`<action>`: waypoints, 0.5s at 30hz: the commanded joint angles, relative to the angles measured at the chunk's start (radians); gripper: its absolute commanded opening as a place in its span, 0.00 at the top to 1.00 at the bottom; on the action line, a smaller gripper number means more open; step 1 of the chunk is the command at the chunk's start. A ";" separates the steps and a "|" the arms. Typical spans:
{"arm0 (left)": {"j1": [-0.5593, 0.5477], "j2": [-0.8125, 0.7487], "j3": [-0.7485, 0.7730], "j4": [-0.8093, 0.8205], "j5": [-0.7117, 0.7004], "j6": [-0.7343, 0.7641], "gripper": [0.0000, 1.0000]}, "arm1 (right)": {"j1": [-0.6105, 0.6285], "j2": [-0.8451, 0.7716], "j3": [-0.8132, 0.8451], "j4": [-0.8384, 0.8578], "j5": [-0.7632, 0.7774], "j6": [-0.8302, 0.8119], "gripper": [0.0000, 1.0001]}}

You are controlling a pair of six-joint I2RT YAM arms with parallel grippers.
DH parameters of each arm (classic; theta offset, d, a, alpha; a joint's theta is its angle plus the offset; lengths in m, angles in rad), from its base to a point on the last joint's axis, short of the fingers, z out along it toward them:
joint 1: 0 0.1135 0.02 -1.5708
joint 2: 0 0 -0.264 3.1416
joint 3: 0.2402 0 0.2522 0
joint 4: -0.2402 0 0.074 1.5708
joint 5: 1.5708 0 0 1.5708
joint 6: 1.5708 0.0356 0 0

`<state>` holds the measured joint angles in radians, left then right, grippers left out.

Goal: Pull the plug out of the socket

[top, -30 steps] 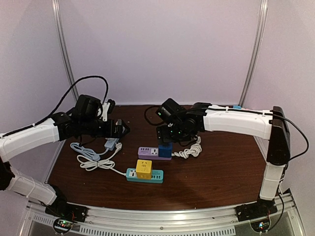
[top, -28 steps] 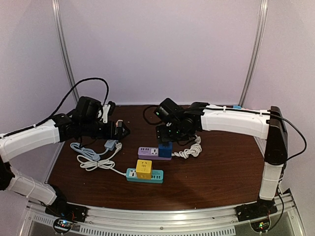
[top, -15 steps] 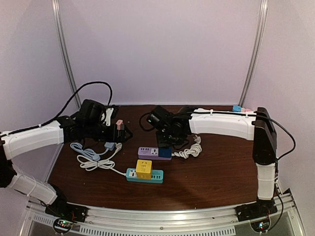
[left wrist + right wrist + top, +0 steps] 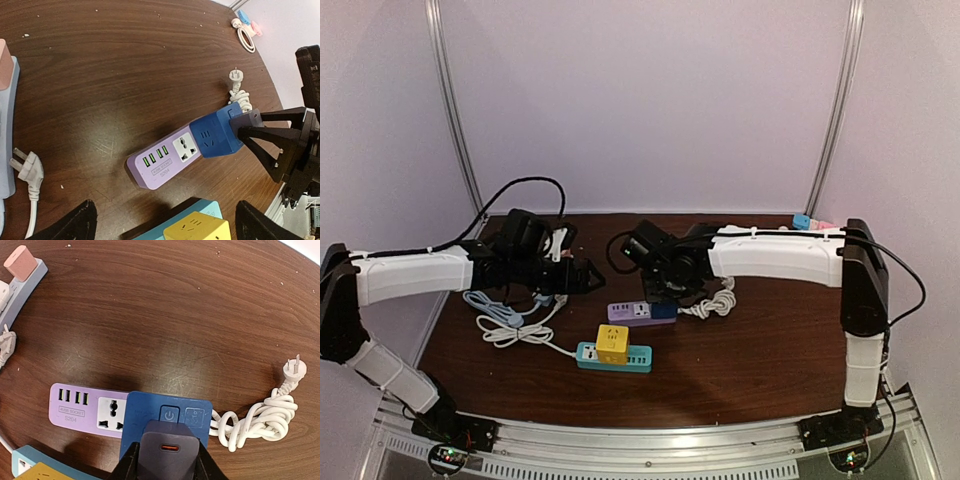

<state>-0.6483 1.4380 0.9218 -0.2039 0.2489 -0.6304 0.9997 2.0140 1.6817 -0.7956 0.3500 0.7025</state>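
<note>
A dark grey plug (image 4: 170,440) with an orange port sits in the blue cube socket (image 4: 150,412), which is mounted on the right end of a purple power strip (image 4: 75,407). My right gripper (image 4: 167,456) has come down over it, a finger pressed against each side of the plug. From the left wrist view the plug (image 4: 247,121) sticks out of the blue socket (image 4: 212,135) with the right fingers (image 4: 280,145) around it. My left gripper (image 4: 167,222) hovers open over the left end of the purple strip (image 4: 160,162), holding nothing. From above, the left gripper (image 4: 582,277) and right gripper (image 4: 660,290) flank the strip (image 4: 628,312).
A teal power strip (image 4: 635,360) carrying a yellow cube (image 4: 612,343) lies just in front of the purple one. A coiled white cord (image 4: 255,422) trails from the strip's right end. At the left lie a grey-blue strip (image 4: 20,287) with a pink plug (image 4: 21,262) and loose white cable (image 4: 505,330).
The right gripper dropped onto the plug and its jaws narrowed against it. The left arm swung right and forward, toward the purple strip, staying open.
</note>
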 commanded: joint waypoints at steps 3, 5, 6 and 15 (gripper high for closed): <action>-0.056 0.096 0.027 0.130 0.065 -0.071 0.02 | -0.043 -0.137 -0.168 0.065 0.097 -0.104 0.71; -0.074 0.143 0.054 0.160 0.083 -0.102 0.02 | -0.059 -0.167 -0.203 0.082 0.089 -0.123 0.69; -0.083 0.166 0.067 0.172 0.090 -0.115 0.02 | -0.067 -0.177 -0.217 0.090 0.081 -0.134 0.68; -0.125 0.313 0.194 0.258 0.150 -0.201 0.11 | -0.077 -0.194 -0.232 0.113 -0.006 -0.141 0.50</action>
<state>-0.7681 1.7157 1.0542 -0.0513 0.3511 -0.7753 0.9230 1.8446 1.4422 -0.6964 0.3618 0.5690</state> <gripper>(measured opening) 0.932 0.467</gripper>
